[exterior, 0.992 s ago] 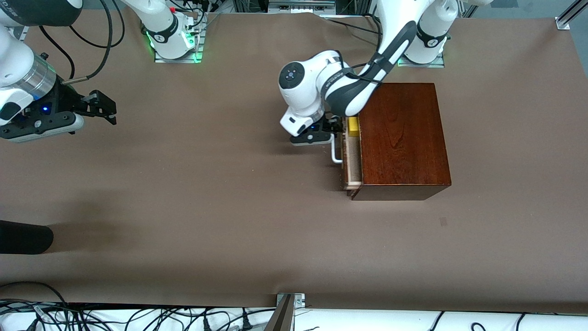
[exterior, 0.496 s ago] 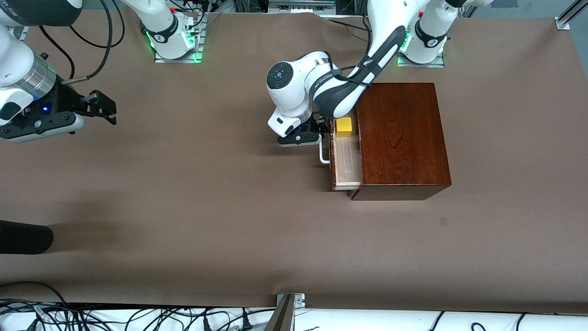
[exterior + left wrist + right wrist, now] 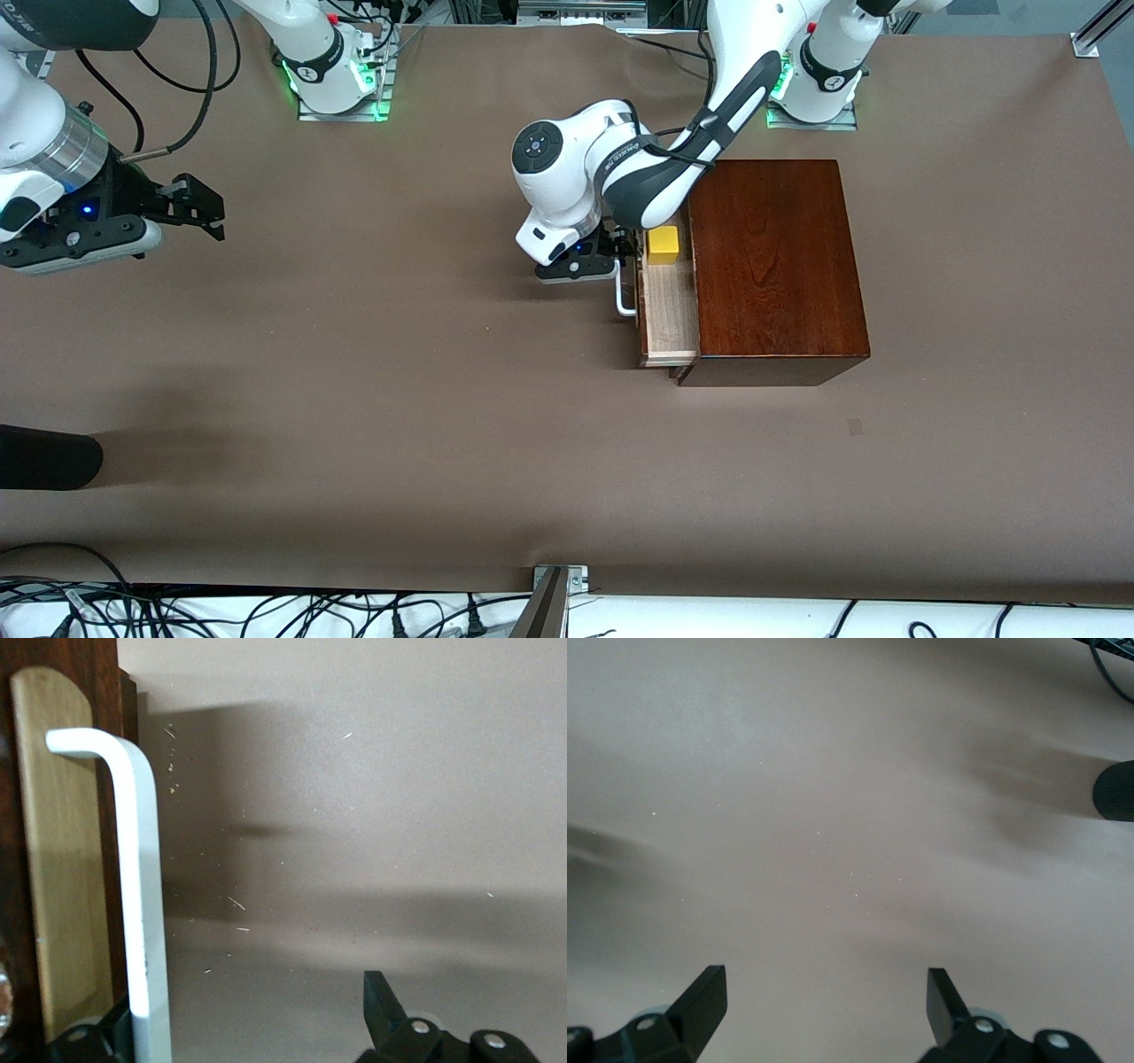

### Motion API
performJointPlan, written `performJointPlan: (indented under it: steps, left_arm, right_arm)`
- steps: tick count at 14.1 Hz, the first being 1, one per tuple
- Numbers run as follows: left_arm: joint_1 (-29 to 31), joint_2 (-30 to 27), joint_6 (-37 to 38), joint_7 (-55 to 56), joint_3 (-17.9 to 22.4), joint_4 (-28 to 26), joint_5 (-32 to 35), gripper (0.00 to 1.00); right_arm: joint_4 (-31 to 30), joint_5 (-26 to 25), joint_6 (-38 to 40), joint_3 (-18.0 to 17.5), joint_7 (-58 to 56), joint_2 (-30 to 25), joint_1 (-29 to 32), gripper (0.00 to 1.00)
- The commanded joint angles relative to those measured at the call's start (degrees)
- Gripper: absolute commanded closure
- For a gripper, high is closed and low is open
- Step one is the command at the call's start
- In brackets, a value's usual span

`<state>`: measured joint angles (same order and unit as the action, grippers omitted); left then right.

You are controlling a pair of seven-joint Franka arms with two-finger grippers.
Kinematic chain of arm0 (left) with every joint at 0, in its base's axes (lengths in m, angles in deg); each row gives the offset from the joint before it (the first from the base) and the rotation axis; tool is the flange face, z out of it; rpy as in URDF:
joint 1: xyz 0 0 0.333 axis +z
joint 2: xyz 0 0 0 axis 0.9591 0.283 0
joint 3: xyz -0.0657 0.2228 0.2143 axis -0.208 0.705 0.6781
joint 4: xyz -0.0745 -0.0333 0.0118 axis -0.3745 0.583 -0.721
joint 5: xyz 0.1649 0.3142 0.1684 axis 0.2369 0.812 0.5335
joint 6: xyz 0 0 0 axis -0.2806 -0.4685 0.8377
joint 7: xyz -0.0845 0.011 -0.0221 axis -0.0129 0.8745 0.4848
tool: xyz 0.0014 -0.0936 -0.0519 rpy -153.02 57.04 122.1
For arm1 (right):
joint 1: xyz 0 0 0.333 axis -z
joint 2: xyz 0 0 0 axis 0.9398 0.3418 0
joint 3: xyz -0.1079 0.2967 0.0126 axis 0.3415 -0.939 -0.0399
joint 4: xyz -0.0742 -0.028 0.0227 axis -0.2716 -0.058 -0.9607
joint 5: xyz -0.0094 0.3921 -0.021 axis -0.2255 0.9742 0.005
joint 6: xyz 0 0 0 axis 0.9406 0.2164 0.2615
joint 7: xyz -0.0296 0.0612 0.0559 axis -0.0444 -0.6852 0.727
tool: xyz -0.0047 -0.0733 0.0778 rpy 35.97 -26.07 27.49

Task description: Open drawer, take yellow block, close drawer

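Note:
The dark reddish-brown wooden box (image 3: 771,266) stands toward the left arm's end of the table. Its drawer (image 3: 669,310) is pulled partly out and shows a pale wood floor. The yellow block (image 3: 663,244) sits in the drawer's end farthest from the front camera. My left gripper (image 3: 623,251) is at the white bar handle (image 3: 625,297), fingers apart. In the left wrist view the handle (image 3: 142,904) lies just inside one finger of the left gripper (image 3: 246,997), against the dark drawer front (image 3: 111,815). My right gripper (image 3: 199,208) waits open over bare table, also open in its wrist view (image 3: 824,974).
A black cylinder (image 3: 49,456) reaches in at the right arm's end of the table, nearer the front camera; it also shows in the right wrist view (image 3: 1116,790). Cables and a metal bracket (image 3: 556,585) line the table's near edge. Brown table (image 3: 399,399) spreads between.
The drawer slid out toward the right arm's end with the left gripper at the handle, uncovering the yellow block. Over the last half second almost nothing moved. The right arm stayed still.

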<state>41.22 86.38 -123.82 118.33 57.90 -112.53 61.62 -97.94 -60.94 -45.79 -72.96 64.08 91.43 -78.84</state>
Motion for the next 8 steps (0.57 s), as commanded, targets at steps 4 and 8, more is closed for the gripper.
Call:
performJointPlan:
  steps: [4, 8]
  left_arm:
    - [-2.3, 1.4, 8.9, -1.2, -0.4, 9.6, -0.2, 0.0]
    - [-0.8, -7.6, 14.4, -7.4, -0.1, 9.7, -2.4, 0.0]
  right_arm:
    - [0.8, 0.0, 0.1, -0.3, -0.1, 0.2, 0.5, 0.0]
    - [0.6, 0.0, 0.1, -0.3, -0.1, 0.2, 0.5, 0.0]
